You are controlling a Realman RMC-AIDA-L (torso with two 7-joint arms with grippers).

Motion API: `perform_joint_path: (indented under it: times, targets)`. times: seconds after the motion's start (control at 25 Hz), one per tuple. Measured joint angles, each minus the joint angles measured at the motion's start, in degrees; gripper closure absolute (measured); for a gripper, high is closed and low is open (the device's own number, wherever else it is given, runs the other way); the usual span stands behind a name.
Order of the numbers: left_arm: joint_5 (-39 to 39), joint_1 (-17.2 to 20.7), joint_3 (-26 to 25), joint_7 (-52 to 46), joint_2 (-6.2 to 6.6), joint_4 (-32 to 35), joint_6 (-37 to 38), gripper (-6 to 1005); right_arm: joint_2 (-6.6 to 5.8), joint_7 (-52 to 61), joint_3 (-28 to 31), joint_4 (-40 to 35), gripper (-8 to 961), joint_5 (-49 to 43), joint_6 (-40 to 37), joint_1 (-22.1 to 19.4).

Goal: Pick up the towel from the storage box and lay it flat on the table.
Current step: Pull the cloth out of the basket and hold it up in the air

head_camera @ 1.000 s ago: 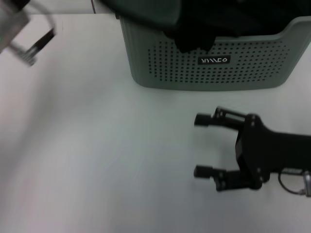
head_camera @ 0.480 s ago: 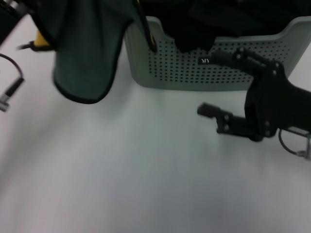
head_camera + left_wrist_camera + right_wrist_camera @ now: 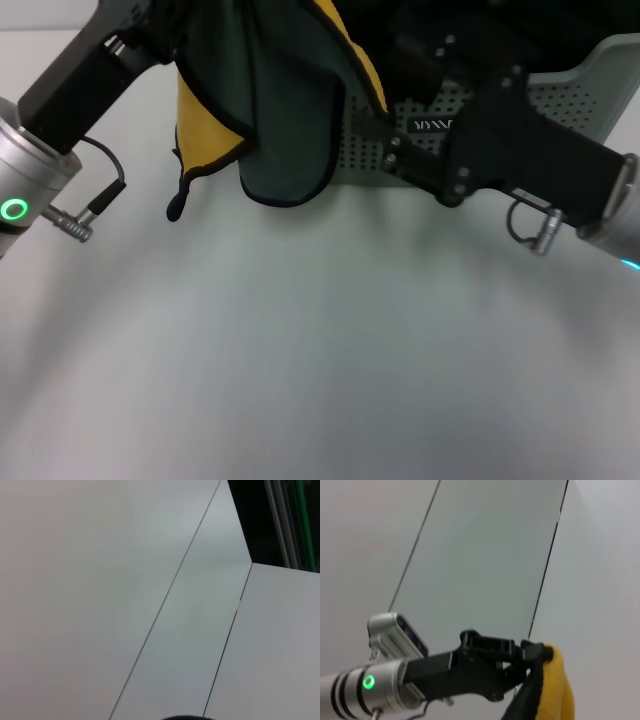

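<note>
The towel [image 3: 285,110], dark green with a yellow face and black trim, hangs in folds in front of the storage box [image 3: 610,55], above the table [image 3: 300,360]. My left gripper [image 3: 172,18] is at the top edge of the head view, shut on the towel's upper part. The right wrist view shows this left gripper [image 3: 532,655] pinching the yellow cloth [image 3: 555,685]. My right gripper [image 3: 397,100] reaches in from the right, against the towel's right edge and the box's front wall. Its fingertips are hidden among dark shapes.
The box's black label [image 3: 432,125] shows just beside the right gripper. Dark cloth [image 3: 560,25] lies in the box behind the right arm. A cable and plug [image 3: 75,225] dangle from the left arm. The left wrist view shows mostly pale panels [image 3: 125,580].
The left arm has carried the towel down and to the right, so more yellow shows. The right gripper has moved up and left to the towel at the box front.
</note>
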Motion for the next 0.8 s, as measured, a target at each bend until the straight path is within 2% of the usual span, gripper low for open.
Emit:
perform_joint_path:
  times: [0.2, 0.44, 0.8]
  targets:
    - [0.0, -0.2, -0.1, 0.2, -0.02, -0.5, 0.0, 936, -0.01, -0.9, -1.7, -1.2, 369, 0.7, 4.0, 0.0]
    - [-1.1, -0.1, -0.5, 0.7, 0.00, -1.5, 0.0, 933, -0.01, -0.9, -2.4, -2.4, 573, 0.9, 3.3, -2.0]
    - [-1.1, -0.1, -0.2, 0.8, 0.04, -1.9, -0.1, 927, -0.01, -1.0, -2.3, -4.4, 676, 1.0, 2.1, -4.1]
